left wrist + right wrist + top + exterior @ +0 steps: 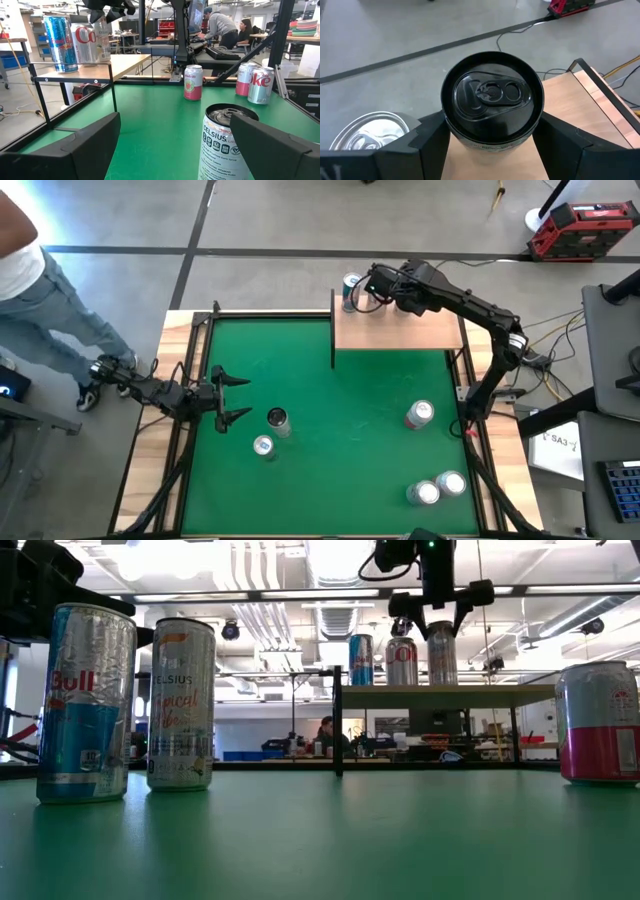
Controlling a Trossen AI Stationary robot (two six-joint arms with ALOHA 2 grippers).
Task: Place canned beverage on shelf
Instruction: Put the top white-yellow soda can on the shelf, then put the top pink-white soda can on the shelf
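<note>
Release step: the right gripper [492, 137] stands over the shelf [420, 332] at the middle of its far edge, jaws close beside a black-topped can [492, 107] standing there (contact cannot be told). Next: widen, lift clear. Left gripper [232, 397], wide open, waits near the table's left edge

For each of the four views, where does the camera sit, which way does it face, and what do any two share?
High: overhead, looking down; both arms, shelf.
Low: table height, facing across the green table; right gripper above the shelf.
Left wrist: behind the open left gripper, facing the Celsius can.
Right wrist: above the black-topped can, fingers flanking it.
Shared: shelf cans appear in the low and left wrist views.
</note>
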